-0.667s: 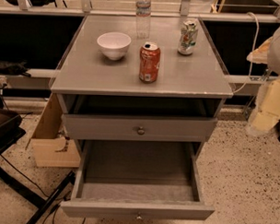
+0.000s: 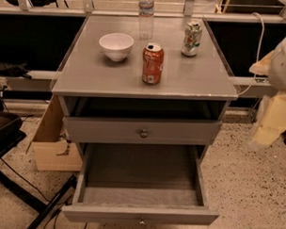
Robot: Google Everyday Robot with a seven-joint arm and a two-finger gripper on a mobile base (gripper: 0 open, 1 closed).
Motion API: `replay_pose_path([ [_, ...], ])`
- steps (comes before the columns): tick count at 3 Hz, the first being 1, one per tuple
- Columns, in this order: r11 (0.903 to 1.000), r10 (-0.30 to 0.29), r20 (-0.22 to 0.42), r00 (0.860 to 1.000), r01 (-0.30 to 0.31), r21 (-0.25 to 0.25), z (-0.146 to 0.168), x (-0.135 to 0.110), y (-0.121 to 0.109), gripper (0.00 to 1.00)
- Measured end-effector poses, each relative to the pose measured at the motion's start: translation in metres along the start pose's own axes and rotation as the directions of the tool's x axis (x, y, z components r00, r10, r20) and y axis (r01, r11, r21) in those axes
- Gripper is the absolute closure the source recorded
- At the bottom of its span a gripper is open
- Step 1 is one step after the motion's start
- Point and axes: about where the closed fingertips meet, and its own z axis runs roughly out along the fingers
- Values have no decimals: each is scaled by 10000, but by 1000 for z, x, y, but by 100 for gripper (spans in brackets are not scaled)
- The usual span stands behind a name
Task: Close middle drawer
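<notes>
The middle drawer [image 2: 139,214] is pulled far out of the grey cabinet. Its deep grey box is empty and its small knob [image 2: 141,222] sits at the bottom edge of the view. Above it, the uppermost drawer [image 2: 105,130] with a round knob stands slightly out, with a dark gap under the cabinet top. The lowest drawer is hidden beneath the open one. My gripper [image 2: 268,125], cream and white, hangs at the right edge of the view. It is beside the cabinet but higher than its top and touches nothing.
On the cabinet top [image 2: 88,76] stand a white bowl [image 2: 116,45], a red soda can [image 2: 152,64], a green-white can [image 2: 191,38] and a water bottle [image 2: 146,15]. A cardboard box [image 2: 50,146] sits on the floor at the left, next to black chair legs [image 2: 18,192].
The gripper has sunk slightly at the right. The drawers and the things on the cabinet top have not moved.
</notes>
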Motion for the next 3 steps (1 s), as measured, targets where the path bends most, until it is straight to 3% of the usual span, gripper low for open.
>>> replay_pose_path([
  [1,9999,145,144,9998,-144,-57,51,20,26,0],
  [2,9988,356,95,9993,-353,-327,121,47,55,0],
  [3,9943,525,-193,9984,-540,-917,213,76,90,2],
])
